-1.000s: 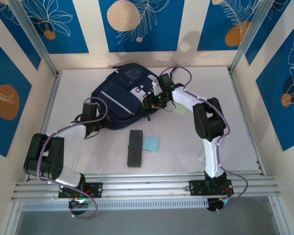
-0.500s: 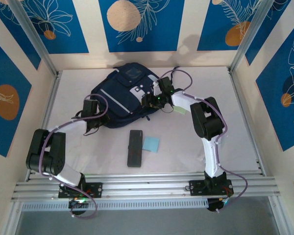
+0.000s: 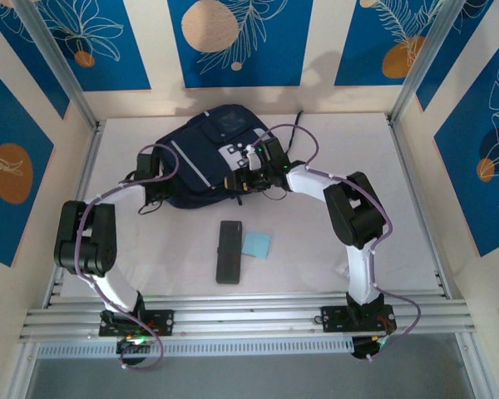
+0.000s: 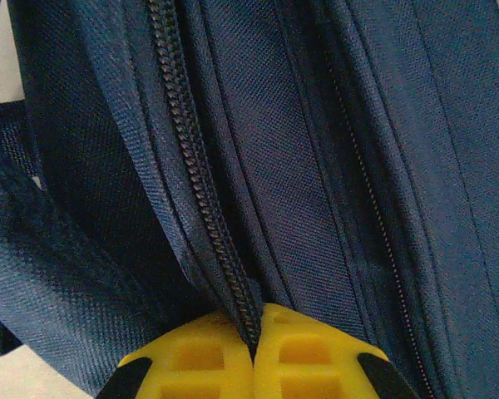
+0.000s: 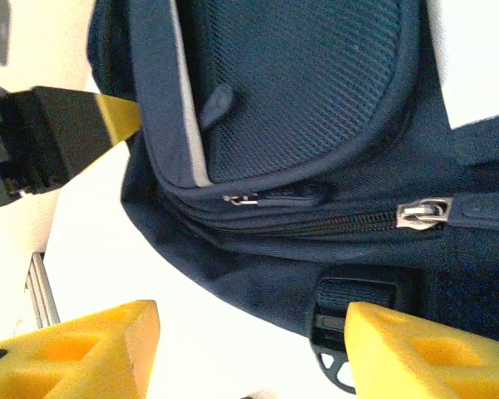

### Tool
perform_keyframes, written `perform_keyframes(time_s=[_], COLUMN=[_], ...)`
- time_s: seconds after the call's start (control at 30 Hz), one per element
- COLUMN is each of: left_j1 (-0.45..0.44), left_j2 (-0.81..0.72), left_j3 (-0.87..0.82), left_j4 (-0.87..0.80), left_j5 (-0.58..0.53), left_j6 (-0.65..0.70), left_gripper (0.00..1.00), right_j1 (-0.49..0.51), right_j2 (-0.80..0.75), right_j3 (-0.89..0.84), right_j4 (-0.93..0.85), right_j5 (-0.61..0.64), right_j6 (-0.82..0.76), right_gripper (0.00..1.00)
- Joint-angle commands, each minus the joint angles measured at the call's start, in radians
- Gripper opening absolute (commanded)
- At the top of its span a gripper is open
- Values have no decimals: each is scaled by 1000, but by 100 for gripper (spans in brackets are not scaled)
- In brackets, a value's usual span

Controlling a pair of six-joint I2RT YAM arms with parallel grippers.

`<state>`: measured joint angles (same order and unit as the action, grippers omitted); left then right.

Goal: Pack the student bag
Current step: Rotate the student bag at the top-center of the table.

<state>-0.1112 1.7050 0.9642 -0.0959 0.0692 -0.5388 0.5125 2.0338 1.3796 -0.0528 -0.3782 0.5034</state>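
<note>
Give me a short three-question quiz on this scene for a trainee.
1. True or false: the left gripper is shut on the zipper seam of the bag.
2. Which lies on the table beside the blue pad? A) black case B) red mug C) scissors
3. Fill in: the jaws of the right gripper stand ____.
Key: 1 true; 2 A; 3 open.
</note>
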Motion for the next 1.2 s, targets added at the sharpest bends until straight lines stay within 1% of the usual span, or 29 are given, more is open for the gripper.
perform_keyframes(time_s=[0.0, 0.17, 0.27, 0.37, 0.5, 0.63, 0.7, 0.77, 0.9, 1.0, 1.13, 1.17], left_j1=[6, 7, 7, 7, 7, 7, 7, 7, 7, 7, 8, 8], left_j2=[24, 28, 25, 22, 16, 11, 10, 12, 15, 16, 12, 9], left_j3=[45, 30, 19, 13, 11, 14, 17, 19, 16, 20, 33, 38], left_j4=[28, 24, 22, 21, 16, 13, 13, 14, 13, 3, -30, -41], left_j5=[35, 36, 46, 60, 79, 90, 95, 94, 82, 70, 31, 20], left_j6=[25, 27, 26, 23, 15, 11, 8, 7, 6, 14, 42, 49], left_gripper=[0, 0, 0, 0, 0, 0, 0, 0, 0, 0, 0, 0], right_j1=[-31, -62, -68, -65, -34, -7, 8, 32, 83, 103, 107, 106], right_j2=[-34, 21, 75, 133, 193, 215, 204, 171, 80, 22, -47, -58], right_j3=[14, 90, 151, 204, 253, 258, 254, 236, 206, 189, 124, 111], right_j4=[-54, -102, -127, -140, -163, -156, -140, -117, -102, -121, -89, -94], right_j5=[75, 162, 193, 169, 160, 114, 48, 14, -15, -26, -86, -83], right_j6=[-22, -40, -58, -52, -51, -26, 1, 15, 30, 34, 77, 74], right_gripper=[65, 68, 69, 69, 69, 69, 68, 68, 68, 68, 68, 68])
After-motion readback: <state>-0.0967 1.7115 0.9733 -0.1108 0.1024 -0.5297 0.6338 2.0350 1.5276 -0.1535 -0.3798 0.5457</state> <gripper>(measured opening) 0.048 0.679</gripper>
